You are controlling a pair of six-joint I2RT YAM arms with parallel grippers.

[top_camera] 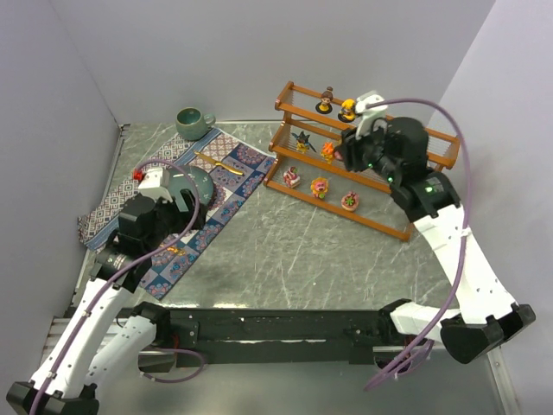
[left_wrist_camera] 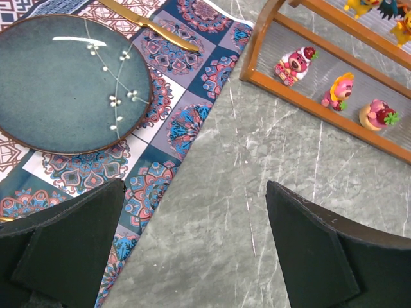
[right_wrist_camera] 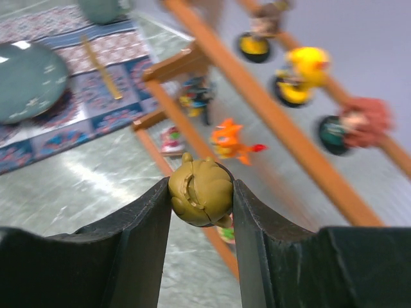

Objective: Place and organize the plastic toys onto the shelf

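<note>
My right gripper [right_wrist_camera: 201, 192] is shut on an ochre-brown round toy [right_wrist_camera: 204, 187], held in the air in front of the shelf [right_wrist_camera: 270, 119]. From above, that gripper [top_camera: 349, 154] hangs by the middle tier of the shelf [top_camera: 380, 226]. The top tier carries a brown toy [top_camera: 325, 101], a yellow one [top_camera: 348, 109] and a reddish one [right_wrist_camera: 356, 125]. A dark spiky toy [top_camera: 301, 140] and an orange one [top_camera: 327, 151] stand on the middle tier. Three pink toys [left_wrist_camera: 295, 63] [left_wrist_camera: 339, 91] [left_wrist_camera: 379, 114] sit on the bottom tier. My left gripper [left_wrist_camera: 196, 247] is open and holds nothing, over the table at the mat's edge.
A patterned cloth mat [top_camera: 229, 177] lies at the left with a teal plate [left_wrist_camera: 64, 83] and a gold knife [left_wrist_camera: 151, 24] on it. A green mug [top_camera: 193, 123] stands at the back left. Something small and red [top_camera: 136, 175] shows beside the left wrist.
</note>
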